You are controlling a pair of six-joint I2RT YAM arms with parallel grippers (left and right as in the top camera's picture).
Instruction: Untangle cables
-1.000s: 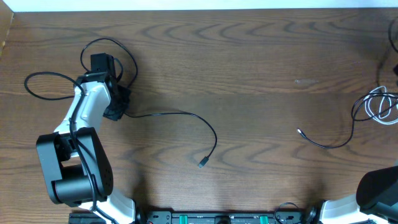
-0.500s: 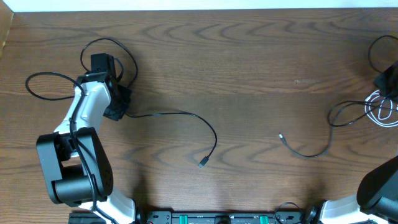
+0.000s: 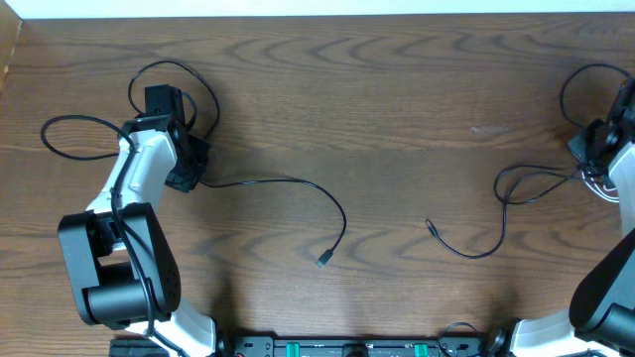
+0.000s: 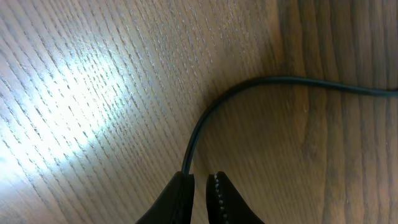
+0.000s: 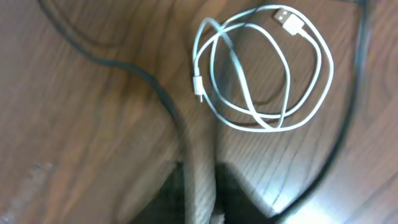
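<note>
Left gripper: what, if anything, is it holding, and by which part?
Nothing; the left gripper is slightly open, with a black cable beneath it.

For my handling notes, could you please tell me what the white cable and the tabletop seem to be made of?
White cable: probably smooth plastic-jacketed cord; it bends in soft glossy loops. Tabletop: wood or wood-look laminate, semi-gloss; brown grain lines, bright glare patch.

Three cables [image 3: 343, 226], two apparently crossing, on table [image 3: 397, 99].
</note>
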